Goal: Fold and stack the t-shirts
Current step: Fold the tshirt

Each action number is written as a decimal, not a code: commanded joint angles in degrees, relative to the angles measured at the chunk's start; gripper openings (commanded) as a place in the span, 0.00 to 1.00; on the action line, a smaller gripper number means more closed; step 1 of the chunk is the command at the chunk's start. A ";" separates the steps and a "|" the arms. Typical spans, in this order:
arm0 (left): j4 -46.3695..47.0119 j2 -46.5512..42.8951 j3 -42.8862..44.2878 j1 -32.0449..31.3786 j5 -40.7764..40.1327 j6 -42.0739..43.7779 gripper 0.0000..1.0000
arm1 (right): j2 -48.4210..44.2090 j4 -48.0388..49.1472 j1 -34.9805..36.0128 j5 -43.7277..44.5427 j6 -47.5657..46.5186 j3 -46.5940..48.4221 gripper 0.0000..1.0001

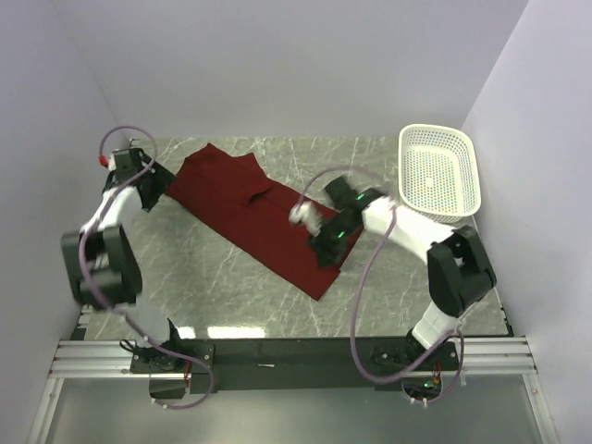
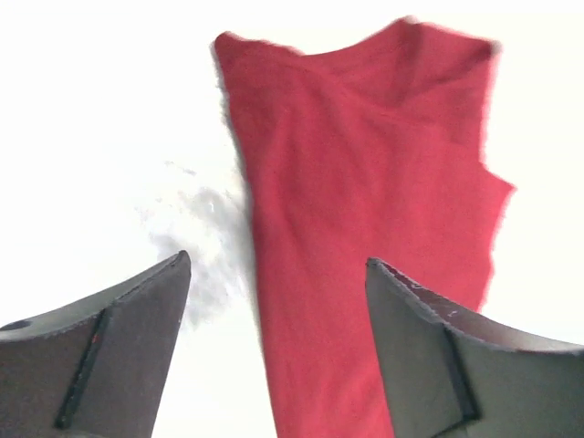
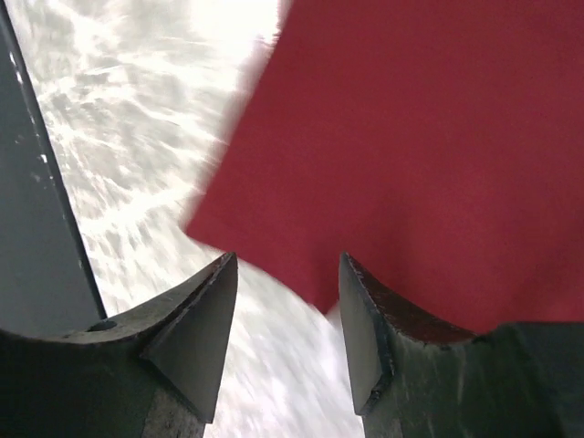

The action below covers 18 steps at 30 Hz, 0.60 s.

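A dark red t-shirt (image 1: 250, 217) lies folded into a long strip, running diagonally from the back left to the table's middle. My left gripper (image 1: 159, 185) is open and empty at the shirt's back-left end; in the left wrist view the shirt (image 2: 365, 228) stretches away between the open fingers. My right gripper (image 1: 326, 248) is open and empty over the shirt's near-right end; in the right wrist view a corner of the shirt (image 3: 411, 155) lies just beyond the fingertips.
A white mesh basket (image 1: 439, 171) stands at the back right of the marble-patterned table (image 1: 213, 287). White walls enclose the table on the left, back and right. A black rail runs along the near edge.
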 commanded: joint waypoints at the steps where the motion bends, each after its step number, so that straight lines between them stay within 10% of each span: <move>1: 2.83 -14.49 -7.32 0.08 -1.58 2.02 0.84 | -1.88 9.12 11.13 16.72 3.33 -5.34 0.56; 10: 4.24 -40.43 -28.34 0.25 4.49 0.61 0.88 | 0.67 17.15 28.28 29.91 17.22 -8.34 0.59; 18: -2.17 -50.54 -29.77 0.25 5.46 2.02 0.88 | 7.35 19.34 31.54 36.42 23.12 -7.81 0.53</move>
